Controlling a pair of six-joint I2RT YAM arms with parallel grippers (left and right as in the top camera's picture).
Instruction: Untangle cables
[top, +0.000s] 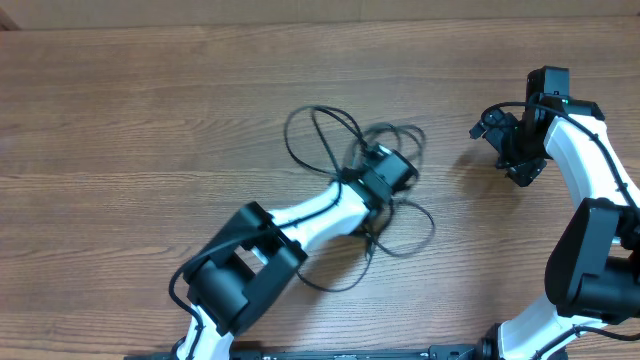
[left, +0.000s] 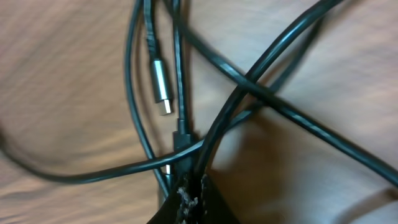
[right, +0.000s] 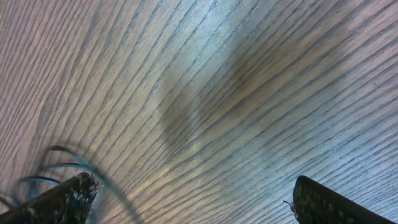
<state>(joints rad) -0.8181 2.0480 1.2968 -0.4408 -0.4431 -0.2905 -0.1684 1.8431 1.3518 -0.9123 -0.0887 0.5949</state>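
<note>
The cables (top: 365, 140) are thin black cords lying in a tangle of loops at the table's middle. My left gripper (top: 372, 155) is down in the tangle. In the left wrist view its fingers (left: 191, 186) are shut together on a cable strand (left: 186, 140) where several strands cross. A silver plug (left: 160, 81) lies just beyond them. My right gripper (top: 503, 150) is open and empty over bare wood at the right, apart from the tangle. In the right wrist view its fingers (right: 193, 193) stand wide apart, with blurred cable loops (right: 56, 165) at the lower left.
The wooden table (top: 130, 130) runs to a far edge along the top of the overhead view. A loose cable loop (top: 425, 225) lies right of my left arm. Both arm bases stand at the near edge.
</note>
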